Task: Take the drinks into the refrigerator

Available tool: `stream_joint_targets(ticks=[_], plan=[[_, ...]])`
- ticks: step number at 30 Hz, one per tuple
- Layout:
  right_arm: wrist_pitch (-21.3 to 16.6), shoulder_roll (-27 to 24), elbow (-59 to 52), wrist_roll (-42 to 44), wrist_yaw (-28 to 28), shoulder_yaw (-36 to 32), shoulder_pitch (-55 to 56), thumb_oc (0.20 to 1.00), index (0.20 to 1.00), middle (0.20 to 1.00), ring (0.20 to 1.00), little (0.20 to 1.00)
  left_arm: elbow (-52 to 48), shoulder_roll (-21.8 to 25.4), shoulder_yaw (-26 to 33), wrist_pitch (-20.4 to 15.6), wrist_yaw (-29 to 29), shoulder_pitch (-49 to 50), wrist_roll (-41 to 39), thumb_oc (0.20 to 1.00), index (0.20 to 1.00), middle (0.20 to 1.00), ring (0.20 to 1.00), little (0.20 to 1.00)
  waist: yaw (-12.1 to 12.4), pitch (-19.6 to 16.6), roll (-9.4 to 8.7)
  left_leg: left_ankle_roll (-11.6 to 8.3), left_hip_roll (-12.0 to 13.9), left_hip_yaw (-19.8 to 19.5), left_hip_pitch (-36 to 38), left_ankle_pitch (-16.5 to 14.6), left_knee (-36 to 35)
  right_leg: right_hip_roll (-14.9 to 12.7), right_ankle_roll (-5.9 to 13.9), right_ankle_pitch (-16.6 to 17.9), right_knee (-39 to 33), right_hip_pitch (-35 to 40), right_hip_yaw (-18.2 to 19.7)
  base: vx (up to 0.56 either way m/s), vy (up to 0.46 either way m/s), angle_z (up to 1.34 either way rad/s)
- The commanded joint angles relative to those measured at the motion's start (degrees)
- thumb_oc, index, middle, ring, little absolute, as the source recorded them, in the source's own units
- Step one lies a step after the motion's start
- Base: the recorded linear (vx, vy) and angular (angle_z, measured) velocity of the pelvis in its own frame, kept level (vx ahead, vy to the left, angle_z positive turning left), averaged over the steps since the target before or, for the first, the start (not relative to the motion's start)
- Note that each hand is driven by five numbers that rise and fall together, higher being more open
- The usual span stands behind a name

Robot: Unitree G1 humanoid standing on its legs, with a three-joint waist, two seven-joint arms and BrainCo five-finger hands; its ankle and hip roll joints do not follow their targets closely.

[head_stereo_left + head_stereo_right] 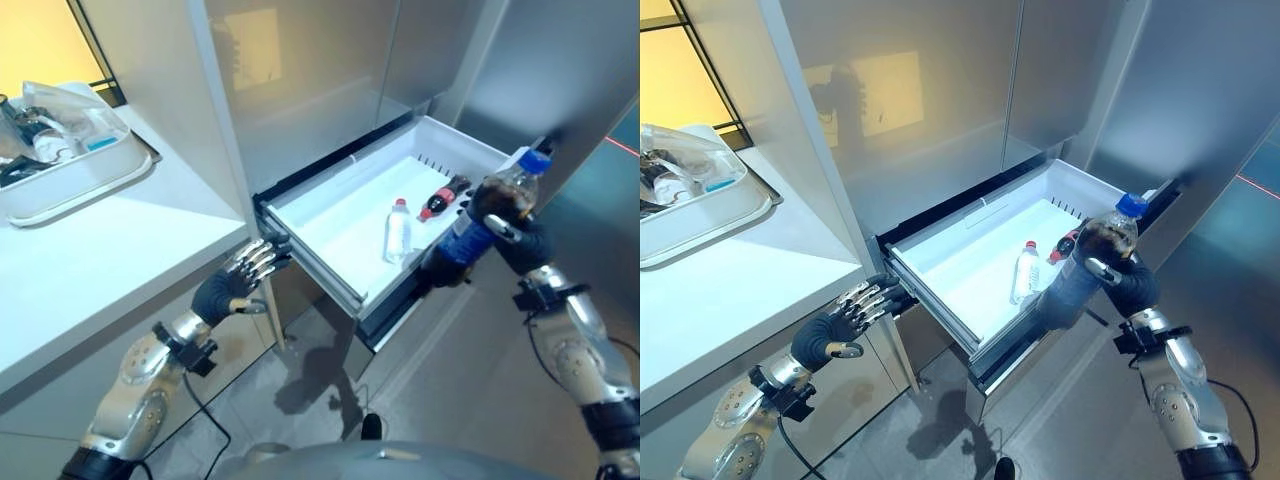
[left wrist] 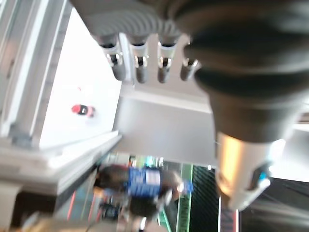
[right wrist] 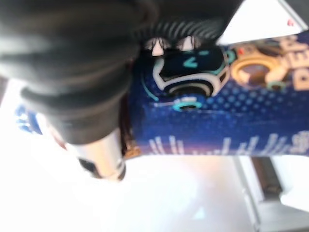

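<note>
Your right hand (image 1: 520, 240) has its fingers curled round the dark cola bottle (image 1: 487, 215) above the drawer's (image 1: 340, 225) right rim; releasing early could drop it outside, while your left hand (image 1: 245, 275) rests open-fingered at the near-left corner

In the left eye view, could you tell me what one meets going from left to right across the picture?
White tray → left hand → clear bottle → red-capped dark bottle → blue-labelled bottle held in the right hand.

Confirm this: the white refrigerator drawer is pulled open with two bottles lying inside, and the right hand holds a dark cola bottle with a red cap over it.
Wrong on the cap. The dark cola bottle with a blue label in the right hand has a blue cap, as the left eye view shows. The white refrigerator drawer is open, with a clear bottle and a small dark bottle lying inside.
</note>
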Motion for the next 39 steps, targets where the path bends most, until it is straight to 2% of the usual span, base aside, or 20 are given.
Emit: stream_joint_targets(ticks=[1,7,12,20,27,31,39], plan=[[-6.8,-6.9,0.7,1.2,-0.7,2.7,-20.6,0.2,0.2,0.2,0.2,0.2,-4.5,4.0,-3.9,-0.1,-2.7,-3.3,-5.4,1.0,1.0,1.0,1.0,1.0,1.2,0.6,-0.08,2.23,-0.9,-4.7,-3.2,-1.3,0.5,-3.3,5.12,-8.6,7.7,2.5,-1.6,-0.03,-0.007,-0.07],[-5.9,-11.4,7.6,-1.3,-2.3,12.9,-34.9,0.2,0.2,0.2,0.2,0.2,-5.2,7.7,-7.4,0.8,-3.3,-5.3,-7.5,1.0,1.0,1.0,1.0,1.0,2.1,2.2,-0.09,1.89,-0.7,-4.4,-4.8,-0.5,0.6,-2.9,5.07,-8.2,7.6,0.8,-1.5,-0.03,-0.009,-0.04],[-4.7,-12.6,13.4,-3.9,-2.9,22.5,-48.1,0.2,0.2,0.2,0.2,0.2,-5.3,9.0,-10.4,1.6,-3.6,-7.5,-9.0,1.0,1.0,1.0,1.0,1.0,2.6,3.8,0.13,1.67,-0.5,-4.5,-6.7,0.3,0.9,-2.6,4.89,-8.0,8.0,-1.2,-1.4,-0.01,-0.001,0.0],[-4.3,-9.4,20.6,-5.0,-4.1,29.0,-59.4,0.2,0.2,0.2,0.2,0.2,-5.8,11.0,-13.3,1.7,-3.4,-9.9,-9.2,1.0,1.0,1.0,1.0,1.0,3.6,5.7,0.34,1.27,-0.2,-4.9,-9.0,1.1,0.9,-2.1,4.66,-7.9,8.1,-3.1,-1.6,0.0,0.0,0.0],[-3.7,-5.3,25.2,-6.4,-5.0,30.3,-61.2,0.2,0.2,0.2,0.2,0.2,-6.6,12.0,-14.8,1.4,-2.8,-11.6,-8.9,1.0,1.0,1.0,1.0,1.0,3.9,6.8,0.62,1.13,0.0,-5.3,-10.1,1.5,1.0,-2.0,4.48,-8.1,8.9,-4.5,-2.0,0.0,0.0,0.0],[-2.4,-1.0,29.2,-10.6,-5.7,32.0,-61.1,0.2,0.2,0.2,0.2,0.2,-7.5,13.5,-15.6,0.6,-2.0,-13.7,-7.6,1.0,1.0,1.0,1.0,1.0,4.2,8.1,1.15,1.0,0.1,-5.4,-11.0,2.0,1.0,-1.9,4.28,-8.2,9.5,-5.5,-2.2,-0.01,0.001,0.0],[-0.9,3.1,29.0,-16.1,-4.8,34.0,-57.0,0.2,0.2,0.2,0.2,0.2,-8.8,15.0,-16.3,-0.7,-0.9,-15.6,-5.5,1.0,1.0,1.0,1.0,1.0,4.6,10.2,1.88,0.79,0.2,-5.7,-12.3,2.4,1.4,-1.9,4.09,-8.2,10.1,-6.6,-3.1,-0.01,-0.004,0.0]])
